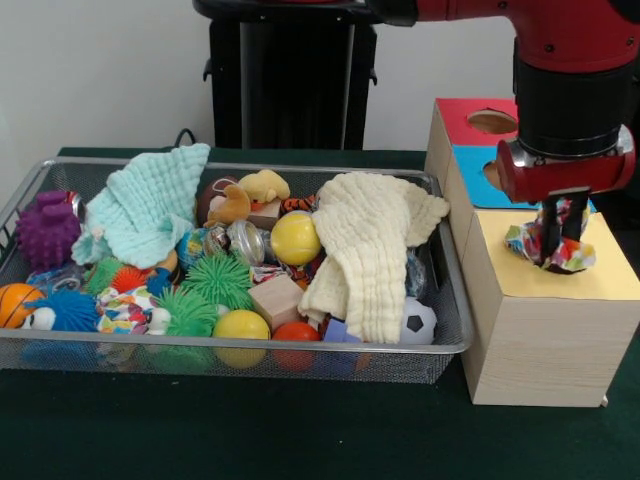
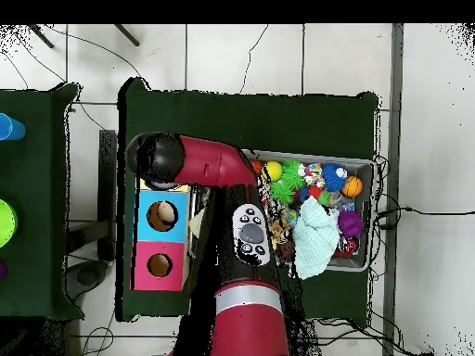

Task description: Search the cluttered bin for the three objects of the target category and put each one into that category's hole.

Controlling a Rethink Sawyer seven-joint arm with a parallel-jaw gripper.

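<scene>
My gripper hangs over the yellow top of the wooden sorting box, shut on a patterned cloth bundle of many colours. The bundle rests on or just above the yellow surface and covers whatever hole is there. A similar patterned cloth bundle lies at the front left of the wire bin. Behind the yellow part are the blue top and the red top with its round hole. In the overhead view the arm hides the gripper and the yellow section; the blue hole and red hole show.
The bin holds a mint cloth, a cream cloth, spiky balls, yellow balls, a wooden block, a small football and other toys. The bin stands close beside the box.
</scene>
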